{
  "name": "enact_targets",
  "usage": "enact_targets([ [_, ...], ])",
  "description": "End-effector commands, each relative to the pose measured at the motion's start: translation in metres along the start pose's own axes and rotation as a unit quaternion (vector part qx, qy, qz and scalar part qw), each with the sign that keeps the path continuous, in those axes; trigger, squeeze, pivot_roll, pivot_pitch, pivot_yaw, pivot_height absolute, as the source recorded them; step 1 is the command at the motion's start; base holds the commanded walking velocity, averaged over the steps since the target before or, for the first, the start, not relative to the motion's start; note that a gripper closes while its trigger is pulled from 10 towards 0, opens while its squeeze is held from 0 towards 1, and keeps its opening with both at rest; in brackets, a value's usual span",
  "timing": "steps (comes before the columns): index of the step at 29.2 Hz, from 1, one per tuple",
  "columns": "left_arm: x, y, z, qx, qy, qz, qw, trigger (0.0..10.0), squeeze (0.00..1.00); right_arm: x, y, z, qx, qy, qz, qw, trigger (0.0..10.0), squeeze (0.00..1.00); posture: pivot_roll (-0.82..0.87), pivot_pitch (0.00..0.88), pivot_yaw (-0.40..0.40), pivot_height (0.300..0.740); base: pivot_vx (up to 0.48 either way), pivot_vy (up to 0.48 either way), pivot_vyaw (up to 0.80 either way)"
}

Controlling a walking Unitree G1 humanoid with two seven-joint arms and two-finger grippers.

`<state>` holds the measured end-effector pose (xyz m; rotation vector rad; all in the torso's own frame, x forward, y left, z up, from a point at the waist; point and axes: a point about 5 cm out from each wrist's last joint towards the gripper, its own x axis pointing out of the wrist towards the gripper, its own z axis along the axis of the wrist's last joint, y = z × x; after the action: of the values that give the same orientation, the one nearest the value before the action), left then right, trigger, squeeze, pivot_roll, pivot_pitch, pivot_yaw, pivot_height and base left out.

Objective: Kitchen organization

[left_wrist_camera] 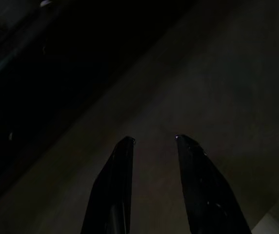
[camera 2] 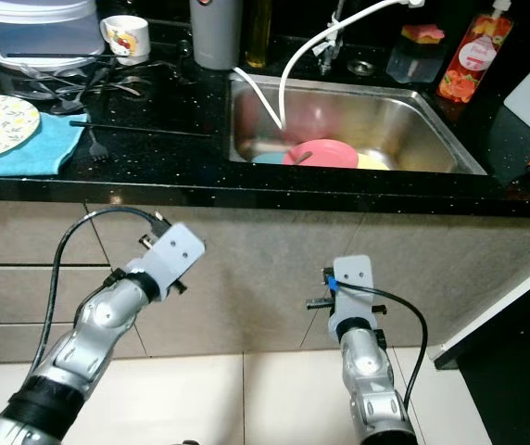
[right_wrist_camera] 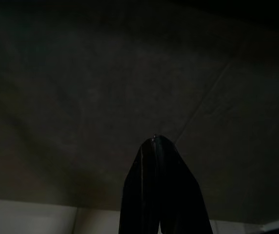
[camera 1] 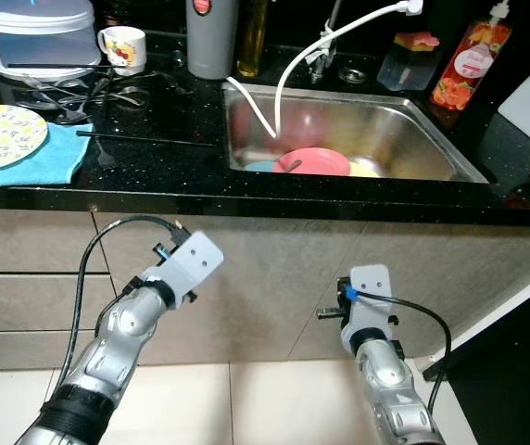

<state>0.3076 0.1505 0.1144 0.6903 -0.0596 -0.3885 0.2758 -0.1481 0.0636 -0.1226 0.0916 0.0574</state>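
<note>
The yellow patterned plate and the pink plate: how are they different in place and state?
The yellow patterned plate lies on the blue cloth on the black counter, to the left; the pink plate lies inside the sink. The yellow patterned plate is bare on top, while the pink plate has a utensil resting on it and other dishes beside it. Both are round and lie flat.

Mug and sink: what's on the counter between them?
Head views: between the mug and the sink stand a grey canister and a dark oil bottle, side by side at the counter's back edge.
</note>
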Motion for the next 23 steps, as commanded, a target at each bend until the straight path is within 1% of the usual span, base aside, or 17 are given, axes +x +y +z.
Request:
enact_targets([
  [1,-0.004,0.003,0.000,0.007,-0.010,0.015,1.000,10.0,0.00,-0.002,0.001,0.003,0.001,-0.014,0.004,1.000,10.0,0.00,0.19,0.073,-0.124,0.740,0.000,0.000,0.00],
  [2,-0.004,0.003,0.000,0.007,-0.010,0.015,1.000,10.0,0.00,-0.002,0.001,0.003,0.001,-0.014,0.004,1.000,10.0,0.00,0.19,0.073,-0.124,0.740,0.000,0.000,0.00],
  [3,-0.006,0.010,-0.001,0.001,-0.018,0.036,0.999,10.0,0.00,-0.004,0.001,0.001,0.016,-0.010,0.001,1.000,10.0,0.00,0.20,0.065,-0.136,0.740,0.000,0.000,0.00],
  [5,-0.007,0.012,-0.002,0.003,-0.018,0.040,0.999,10.0,0.00,-0.005,0.002,0.001,0.020,-0.010,0.001,1.000,10.0,0.00,0.21,0.067,-0.138,0.740,0.000,0.000,0.00],
  [6,-0.009,0.014,-0.007,-0.007,-0.009,0.051,0.999,10.0,0.00,-0.005,0.003,0.001,0.021,-0.009,0.007,1.000,10.0,0.00,0.20,0.072,-0.137,0.740,0.000,0.000,0.00],
  [9,-0.010,0.014,-0.012,-0.003,0.001,0.058,0.998,10.0,0.00,-0.006,0.005,0.000,0.017,-0.009,0.013,1.000,10.0,0.00,0.19,0.077,-0.131,0.740,0.000,0.000,0.00],
  [11,-0.011,0.010,-0.016,0.006,0.009,0.052,0.999,10.0,0.00,-0.007,0.004,-0.002,0.017,-0.005,0.012,1.000,10.0,0.00,0.16,0.080,-0.127,0.740,0.000,0.000,0.00],
  [12,-0.010,0.005,-0.019,-0.005,0.013,0.047,0.999,10.0,0.00,-0.008,0.003,-0.003,0.019,-0.002,0.006,1.000,10.0,0.00,0.14,0.080,-0.127,0.740,0.000,0.000,0.00],
  [15,-0.006,-0.001,-0.024,-0.038,0.027,0.041,0.998,10.0,0.00,-0.006,0.002,-0.001,0.022,-0.002,-0.002,1.000,10.0,0.00,0.13,0.075,-0.124,0.740,0.000,0.000,0.00],
  [16,-0.003,-0.005,-0.023,-0.053,0.027,0.029,0.998,10.0,0.00,-0.004,0.003,0.000,0.028,-0.001,-0.003,1.000,10.0,0.00,0.12,0.073,-0.119,0.740,0.000,0.000,0.00],
  [17,-0.003,-0.005,-0.023,-0.053,0.027,0.029,0.998,10.0,0.00,-0.004,0.003,0.000,0.028,-0.001,-0.003,1.000,10.0,0.00,0.12,0.073,-0.119,0.740,0.000,0.000,0.00],
  [18,-0.002,-0.008,-0.022,-0.068,0.024,0.022,0.997,10.0,0.00,-0.003,0.004,0.001,0.028,-0.002,-0.001,1.000,10.0,0.00,0.11,0.070,-0.115,0.740,0.000,0.000,0.00],
  [19,-0.002,-0.008,-0.022,-0.068,0.024,0.022,0.997,10.0,0.00,-0.003,0.004,0.001,0.028,-0.002,-0.001,1.000,10.0,0.00,0.11,0.070,-0.115,0.740,0.000,0.000,0.00],
  [21,0.000,-0.012,-0.022,-0.086,0.027,0.006,0.996,10.0,0.00,-0.003,0.005,0.000,0.028,0.000,0.001,1.000,10.0,0.00,0.11,0.065,-0.116,0.740,0.000,0.000,0.00],
  [23,0.001,-0.012,-0.029,-0.097,0.047,0.009,0.994,10.0,0.00,-0.003,0.005,-0.004,0.033,0.009,-0.002,0.999,10.0,0.00,0.11,0.062,-0.116,0.740,0.000,0.000,0.00],
])
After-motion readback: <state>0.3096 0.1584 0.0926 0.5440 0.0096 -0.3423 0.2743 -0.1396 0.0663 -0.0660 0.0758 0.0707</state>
